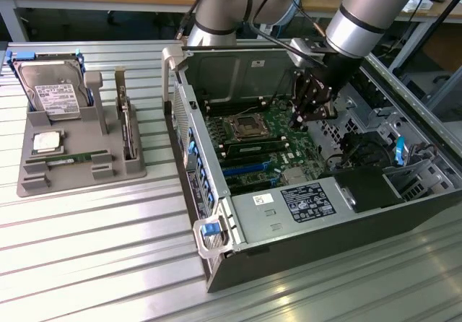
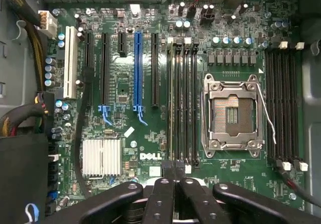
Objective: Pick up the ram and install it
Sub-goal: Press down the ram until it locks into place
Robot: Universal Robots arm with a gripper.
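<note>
A thin green ram stick [image 1: 70, 159] lies flat in a groove of the grey holder tray [image 1: 43, 181] at the exterior view's left, far from the gripper. My gripper [image 1: 302, 118] hangs inside the open computer case [image 1: 317, 228], above the motherboard [image 1: 271, 131] beside the empty processor socket [image 1: 243, 126]. In the wrist view the black fingers [image 2: 161, 194] meet at the gripper's tip [image 2: 175, 176], shut with nothing between them, over the end of the black memory slots [image 2: 183, 103]. A narrow green strip [image 1: 254, 144] stands in one slot next to the socket [image 2: 231, 114].
The tray also holds a hard drive [image 1: 49, 91], a square silver processor chip [image 1: 45, 142] and an upright card [image 1: 126, 127]. Case walls, black cables [image 1: 361, 145] and a power supply [image 1: 310, 201] ring the board. A silver heatsink [image 2: 102, 157] and blue slot [image 2: 138, 68] sit nearby.
</note>
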